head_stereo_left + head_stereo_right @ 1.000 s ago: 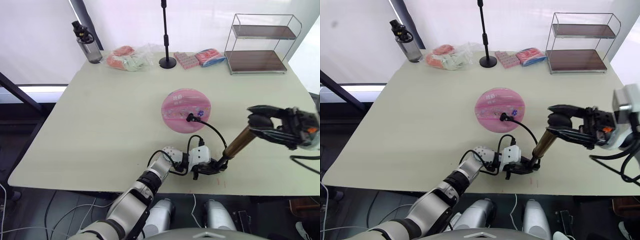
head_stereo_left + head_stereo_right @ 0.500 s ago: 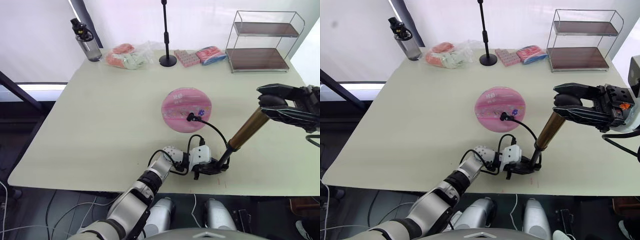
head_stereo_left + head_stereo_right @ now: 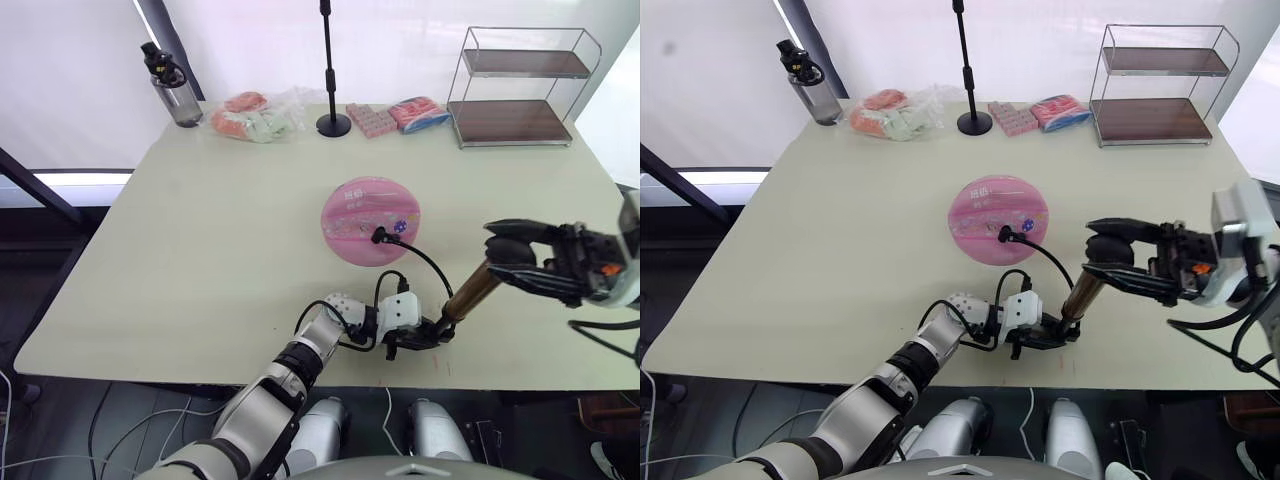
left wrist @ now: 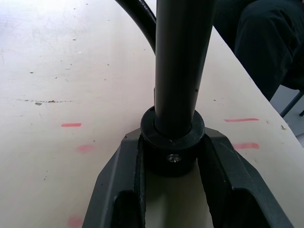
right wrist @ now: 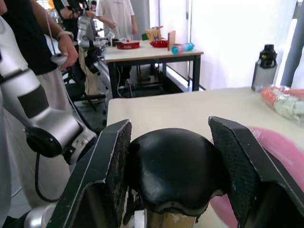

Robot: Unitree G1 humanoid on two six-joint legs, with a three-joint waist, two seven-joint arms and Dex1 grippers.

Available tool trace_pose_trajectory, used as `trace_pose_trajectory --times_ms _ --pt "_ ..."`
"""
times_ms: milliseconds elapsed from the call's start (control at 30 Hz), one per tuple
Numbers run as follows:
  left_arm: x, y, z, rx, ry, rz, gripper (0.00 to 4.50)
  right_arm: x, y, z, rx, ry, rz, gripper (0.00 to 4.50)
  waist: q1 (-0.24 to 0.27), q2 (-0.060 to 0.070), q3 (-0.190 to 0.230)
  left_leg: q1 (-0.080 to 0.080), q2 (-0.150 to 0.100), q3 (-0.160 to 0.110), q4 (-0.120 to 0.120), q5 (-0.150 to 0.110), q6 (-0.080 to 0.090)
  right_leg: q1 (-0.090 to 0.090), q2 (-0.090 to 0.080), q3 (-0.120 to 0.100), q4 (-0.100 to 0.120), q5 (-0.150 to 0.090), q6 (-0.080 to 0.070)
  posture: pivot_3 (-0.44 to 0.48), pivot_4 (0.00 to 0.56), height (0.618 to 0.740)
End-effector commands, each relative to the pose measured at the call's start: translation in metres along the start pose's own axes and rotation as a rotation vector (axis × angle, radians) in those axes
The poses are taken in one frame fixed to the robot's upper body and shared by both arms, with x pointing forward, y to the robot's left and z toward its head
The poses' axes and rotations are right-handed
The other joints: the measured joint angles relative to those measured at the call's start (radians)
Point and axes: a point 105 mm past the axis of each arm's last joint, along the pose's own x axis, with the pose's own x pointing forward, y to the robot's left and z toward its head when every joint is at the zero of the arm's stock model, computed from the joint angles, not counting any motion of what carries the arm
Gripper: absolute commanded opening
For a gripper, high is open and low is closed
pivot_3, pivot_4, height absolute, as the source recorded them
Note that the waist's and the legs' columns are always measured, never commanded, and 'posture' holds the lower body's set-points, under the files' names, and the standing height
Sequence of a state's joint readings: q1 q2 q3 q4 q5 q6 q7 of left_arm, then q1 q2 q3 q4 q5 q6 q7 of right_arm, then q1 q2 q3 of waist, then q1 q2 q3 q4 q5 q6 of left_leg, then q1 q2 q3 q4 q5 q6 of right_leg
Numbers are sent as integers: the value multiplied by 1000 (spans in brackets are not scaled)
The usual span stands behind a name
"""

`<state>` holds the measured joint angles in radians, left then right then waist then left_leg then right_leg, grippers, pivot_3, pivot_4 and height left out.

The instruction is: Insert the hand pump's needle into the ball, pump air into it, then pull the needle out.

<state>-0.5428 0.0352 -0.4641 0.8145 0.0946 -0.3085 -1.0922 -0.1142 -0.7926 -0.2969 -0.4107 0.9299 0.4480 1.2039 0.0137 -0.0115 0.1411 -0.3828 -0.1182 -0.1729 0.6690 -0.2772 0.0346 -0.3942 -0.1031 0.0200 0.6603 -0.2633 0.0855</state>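
Note:
The pink ball (image 3: 372,220) lies mid-table. The needle's black fitting (image 3: 380,236) sits in the ball's valve, and the pin itself is hidden. A thin black hose (image 3: 428,262) arcs from there back to the hand pump (image 3: 467,294), whose bronze barrel leans to the right near the table's front edge. My left gripper (image 4: 172,159) is shut on the pump's black base cap (image 4: 172,142), pinning it to the table. My right gripper (image 5: 173,142) is shut on the pump's black handle (image 5: 175,171), low over the barrel.
Along the far edge stand a water bottle (image 3: 172,86), a bag of packets (image 3: 258,115), a black stand pole (image 3: 332,70), pink packets (image 3: 400,115) and a wire shelf (image 3: 518,88). People stand by other tables (image 5: 142,47) beyond.
My right gripper pulled the pump handle up and out half a second ago, and has now pushed it back down toward the barrel. The left gripper and ball have stayed put.

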Motion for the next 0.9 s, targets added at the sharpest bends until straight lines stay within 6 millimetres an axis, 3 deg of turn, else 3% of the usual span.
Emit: trace_pose_trajectory --times_ms 33,267,433,633,900 --pt "-2 -16 -27 -80 82 -42 1088 1 2 -36 54 71 -6 2103 0 -1 0 0 0 0 0 0 0 0 0 0 0 0 0 0 150 736" --pt "-1 -16 -28 -80 83 -36 1088 2 2 -88 53 135 -84 2103 -1 -3 -3 2 0 -1 0 0 -1 0 1 0 1 0 0 0 150 736" --pt "-1 -16 -28 -83 83 -34 1088 3 4 -97 45 150 -86 2103 -2 -3 -5 3 0 0 0 1 -2 1 1 1 1 0 0 0 150 736" --pt "-1 -15 -29 -84 85 -33 1088 8 2 -60 18 51 -51 2103 0 -4 -5 3 0 -1 0 0 0 2 2 0 1 0 0 0 150 736" --pt "-2 -15 -29 -87 85 -33 1088 0 -3 -1 -19 -42 -33 2103 2 -2 -4 0 0 -1 0 0 0 0 0 0 0 0 0 0 150 736"
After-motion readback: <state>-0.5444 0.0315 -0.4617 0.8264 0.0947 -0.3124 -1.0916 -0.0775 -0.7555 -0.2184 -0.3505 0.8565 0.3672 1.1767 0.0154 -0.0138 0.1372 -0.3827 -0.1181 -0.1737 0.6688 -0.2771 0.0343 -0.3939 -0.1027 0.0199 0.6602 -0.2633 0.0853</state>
